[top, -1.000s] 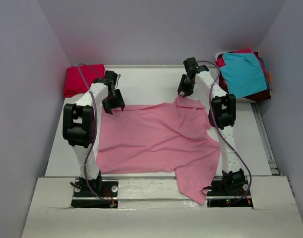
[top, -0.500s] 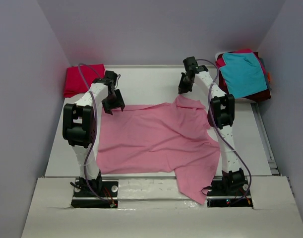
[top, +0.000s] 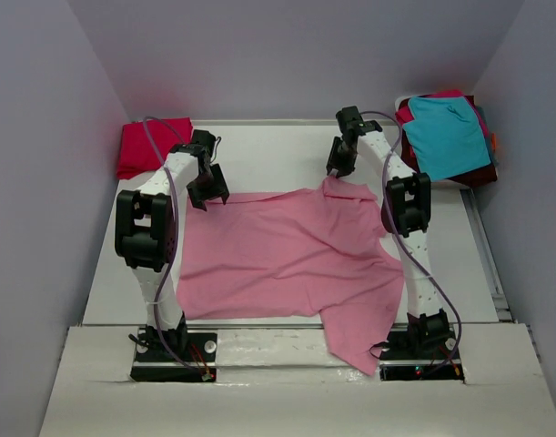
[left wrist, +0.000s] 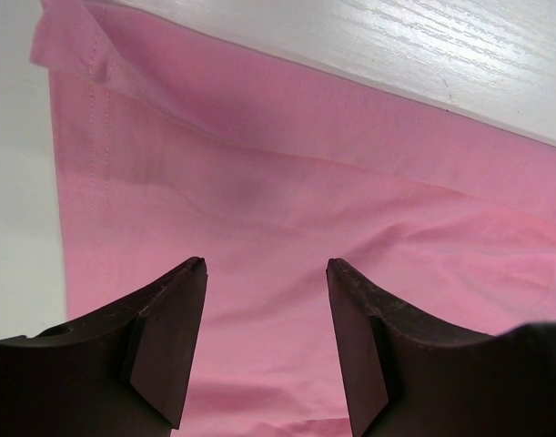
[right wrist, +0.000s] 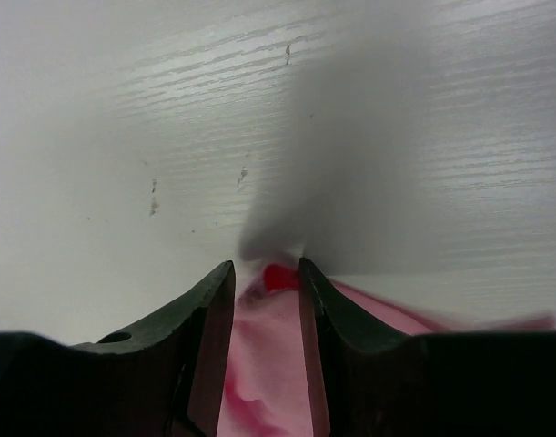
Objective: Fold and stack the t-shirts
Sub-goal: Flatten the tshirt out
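Left tool [left wrist: 267,266] is hovering open over the pink shirt [left wrist: 259,164]; right tool [right wrist: 267,267] is straddling its edge, and I cannot tell whether it is gripping.

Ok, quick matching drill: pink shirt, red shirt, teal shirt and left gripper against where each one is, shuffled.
1 pink shirt
2 red shirt
3 teal shirt
4 left gripper

A far left corner
B on top, far right corner
C open, over the pink shirt's far left corner
D spread out in the middle

Pairs: 1-D, 2-A, 3-B, 4-C
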Robot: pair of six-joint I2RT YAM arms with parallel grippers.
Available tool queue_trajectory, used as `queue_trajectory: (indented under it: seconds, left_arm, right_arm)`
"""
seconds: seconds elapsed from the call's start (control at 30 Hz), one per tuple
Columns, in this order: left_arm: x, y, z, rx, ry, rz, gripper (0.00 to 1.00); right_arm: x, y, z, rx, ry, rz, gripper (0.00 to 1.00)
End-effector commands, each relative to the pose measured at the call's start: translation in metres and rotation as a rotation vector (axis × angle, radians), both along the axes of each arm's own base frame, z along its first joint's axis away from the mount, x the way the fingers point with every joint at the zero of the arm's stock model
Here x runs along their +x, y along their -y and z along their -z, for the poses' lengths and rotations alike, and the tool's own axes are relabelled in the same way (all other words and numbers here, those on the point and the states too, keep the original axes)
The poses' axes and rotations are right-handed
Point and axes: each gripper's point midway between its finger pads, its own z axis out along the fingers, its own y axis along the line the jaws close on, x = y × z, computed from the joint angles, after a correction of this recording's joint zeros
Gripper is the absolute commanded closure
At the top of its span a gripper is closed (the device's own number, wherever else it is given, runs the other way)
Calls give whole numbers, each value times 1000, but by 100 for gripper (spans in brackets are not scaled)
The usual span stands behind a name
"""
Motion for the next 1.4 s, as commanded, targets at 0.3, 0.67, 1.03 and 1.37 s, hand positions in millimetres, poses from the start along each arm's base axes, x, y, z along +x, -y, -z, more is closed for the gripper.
queue_trajectory:
  seconds: [0.3, 0.67, 1.03, 1.37]
  left_arm:
    - [-3, -2, -8, 4, 3, 9, 34]
    - [-5, -3, -3, 5, -4, 9, 34]
    - [-11, -4, 6, 9, -22, 9, 34]
    - [-10, 0, 10, 9, -27, 18, 34]
  right_arm:
    - [-11, 9, -18, -14, -6, 8, 86]
    - [-7, 8, -25, -13, 13, -1, 93]
    - [19, -7, -71, 52, 184, -87, 93]
    - [27, -20, -102, 101, 289, -178, 93]
